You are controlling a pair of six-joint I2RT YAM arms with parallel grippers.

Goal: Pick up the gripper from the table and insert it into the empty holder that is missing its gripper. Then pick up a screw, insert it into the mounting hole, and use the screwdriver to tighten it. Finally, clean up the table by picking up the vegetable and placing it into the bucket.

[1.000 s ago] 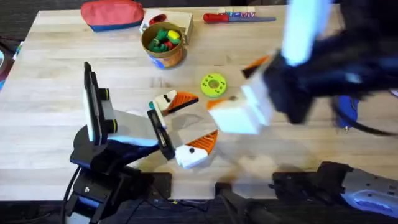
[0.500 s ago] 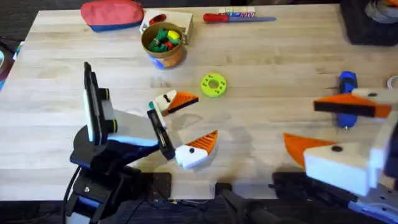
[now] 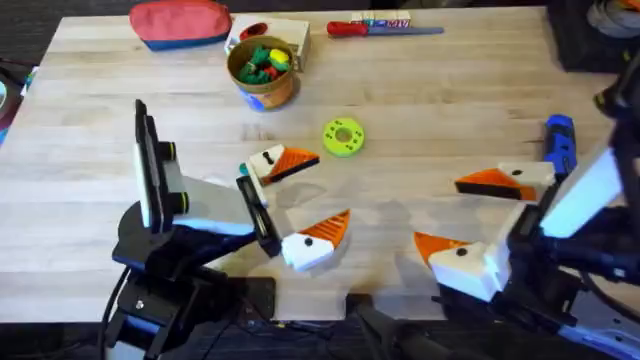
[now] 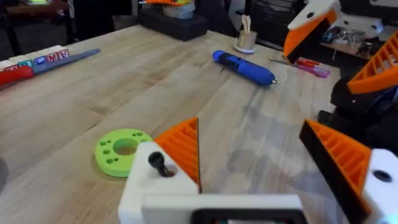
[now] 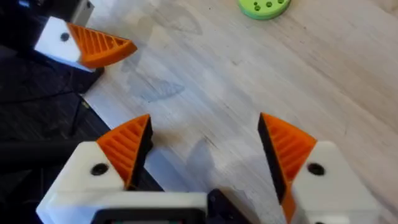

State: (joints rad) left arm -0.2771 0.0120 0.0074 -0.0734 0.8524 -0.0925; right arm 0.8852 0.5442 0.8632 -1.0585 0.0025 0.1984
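The thick bright-blue cylindrical screwdriver (image 3: 559, 146) is partly hidden behind the right gripper (image 3: 474, 215), lying just beyond it, its long axis running away from the arm bases. Both the right gripper and the left gripper (image 3: 305, 195) hover low, jaws wide apart, holding nothing. The lime-green round plastic disc (image 3: 343, 137) lies just beyond the left gripper.
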